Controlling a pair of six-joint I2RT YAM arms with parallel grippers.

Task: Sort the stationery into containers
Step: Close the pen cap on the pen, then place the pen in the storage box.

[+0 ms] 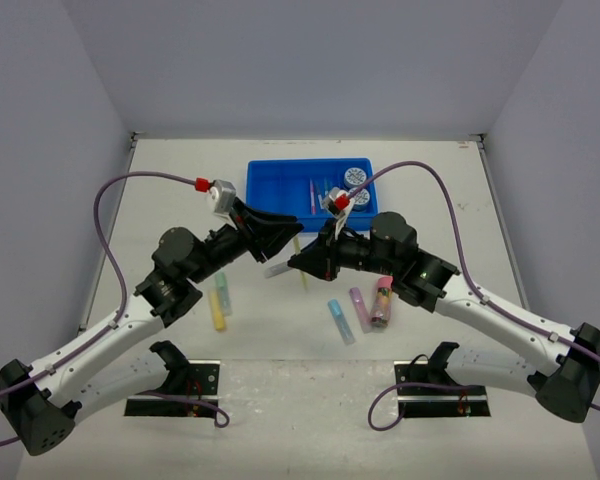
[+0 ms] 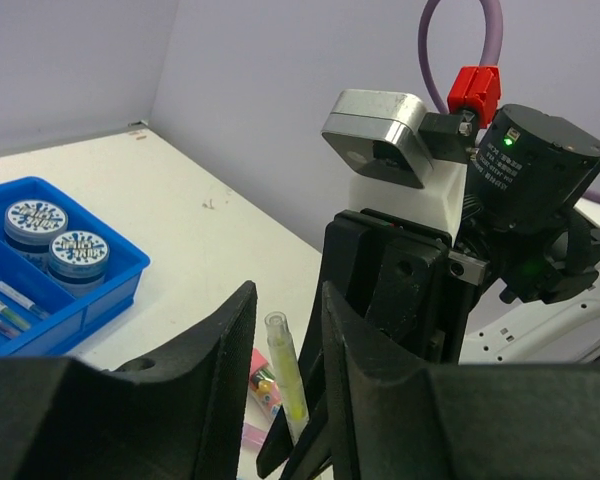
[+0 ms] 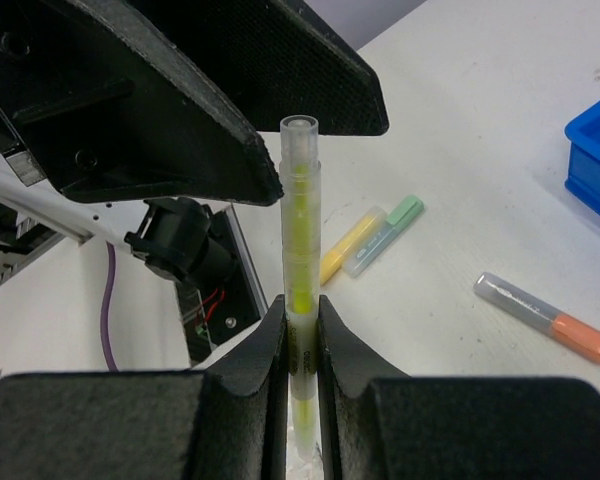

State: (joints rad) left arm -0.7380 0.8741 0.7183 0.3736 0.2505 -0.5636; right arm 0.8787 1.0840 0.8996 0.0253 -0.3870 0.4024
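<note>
counter (image 1: 180, 180): carries all items. both arms reach in from 6 o'clock and meet near its centre.

tray (image 1: 275, 195): lies at 12 o'clock on the counter, just beyond both pincers. two discs (image 1: 357, 177) sit in its 3 o'clock end.

right pincer (image 3: 300, 322): pressed together on the pen (image 3: 300, 230), pinching the lower barrel between both pads. the pen's long axis runs across the fingertips, crosswise to the pincer, clear cap end leading.

left pincer (image 2: 287, 300): spread. its jaws stand one on each side of the pen's free end. the left wrist view shows a gap on both sides, so no contact can be confirmed.

key relation: the pen points from the right pincer toward 12 o'clock, into the mouth of the left pincer. only the right arm has a grip. judgement: the left is placed either to close on the free end or to back away; for either arm the tray is near, at 12 o'clock.

markers (image 1: 220, 305): lie flat at 5 and 7 o'clock of the pincers, well apart from the tray, not yet sorted.
</note>
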